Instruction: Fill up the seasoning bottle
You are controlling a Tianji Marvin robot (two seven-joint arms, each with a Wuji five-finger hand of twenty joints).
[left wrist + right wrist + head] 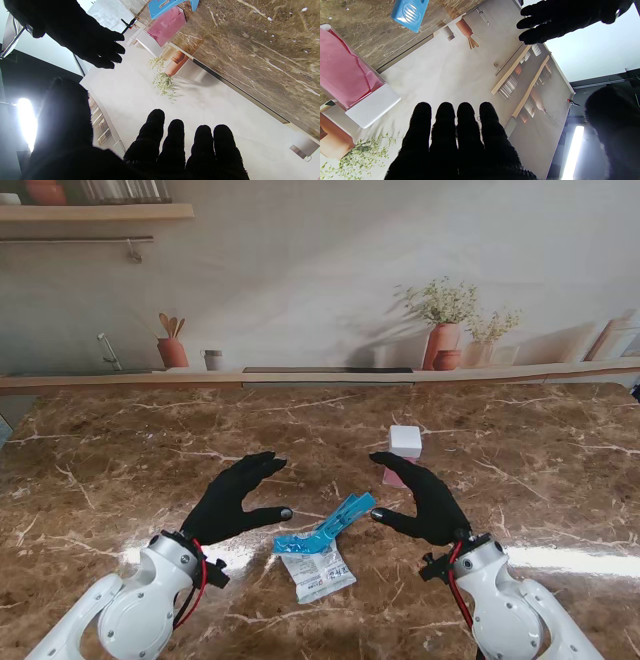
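Two black hands hang over the brown marble table (pixel 120 450), and neither one holds anything. On the left side, the left hand (pixel 232 500) has its fingers (pixel 175 140) spread out and loose, with the thumb pointing toward the middle. Just to its right, a blue plastic clip lies flat on the table, and one end of it rests on a small white packet (pixel 318 568) that sits nearer to me. Farther right, the right hand (pixel 425 498) is also loose, its fingers (pixel 467 130) straight and side by side, thumb pointing in at the clip. Both hands stand on either side of the clip and do not touch it. Right behind the right hand, farther from me, stands the seasoning bottle (pixel 403 453). It is see-through with pink stuff inside and a white lid on top, and the lid is shut. The right hand hides the lower part of it in the stand view.
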